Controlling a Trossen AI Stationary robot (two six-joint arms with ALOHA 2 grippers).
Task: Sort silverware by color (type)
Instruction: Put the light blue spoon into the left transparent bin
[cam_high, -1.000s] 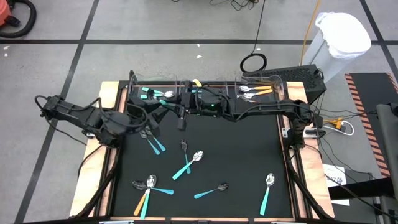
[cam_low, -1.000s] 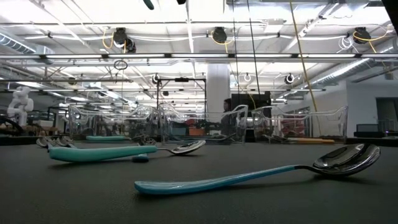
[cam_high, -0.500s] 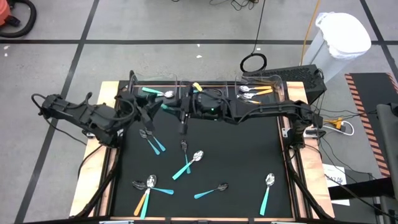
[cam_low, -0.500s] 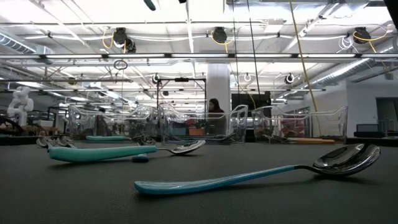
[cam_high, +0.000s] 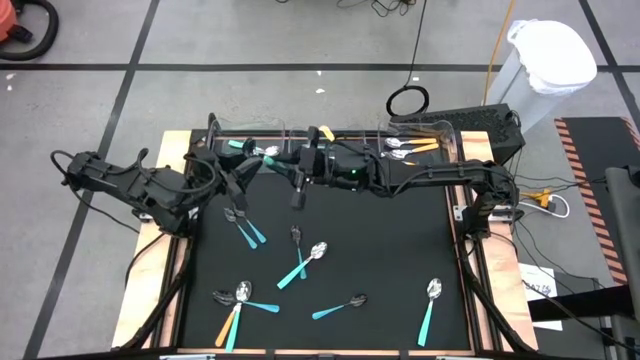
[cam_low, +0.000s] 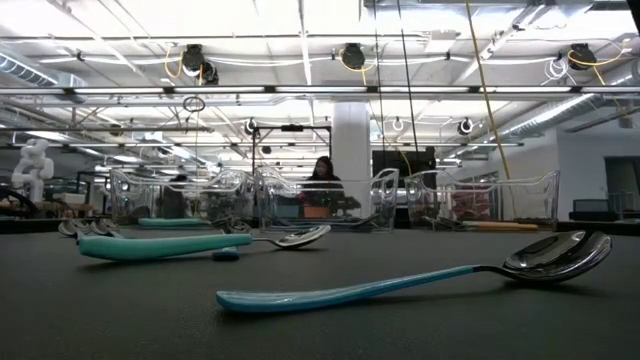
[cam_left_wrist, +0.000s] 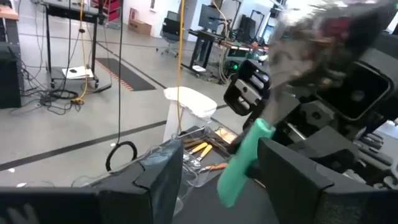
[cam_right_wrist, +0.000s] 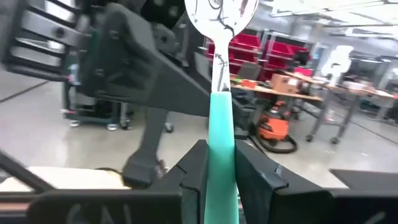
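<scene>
Spoon (cam_right_wrist: 221, 112), teal handle: clamped between right gripper (cam_right_wrist: 219, 163) fingers, long axis running straight out beyond fingertips, metal bowl outermost (handle end hidden below). Left gripper (cam_left_wrist: 205, 165) fingers spread, teal handle between them; grip unclear.

Teal, orange and chrome on a black mat

The table mat (cam_high: 400, 250) is flat black, framed by a pale wood border (cam_high: 175, 145). Most spoons on it have teal handles and shiny silver bowls, such as the teal spoon (cam_low: 400, 285) nearest the low camera and the one (cam_high: 429, 310) lying at the mat's right side; one spoon (cam_high: 228, 322) near the left front corner has an orange handle. More orange-handled utensils (cam_high: 415, 147) lie in a clear bin. The spoon (cam_right_wrist: 221, 124) in the right wrist view has a teal handle and a mirror-bright bowl, between black fingers (cam_right_wrist: 189, 174). Both arms are black. The floor (cam_high: 250, 40) is grey with dark lines; the waste bin (cam_high: 545, 60) is white.
</scene>
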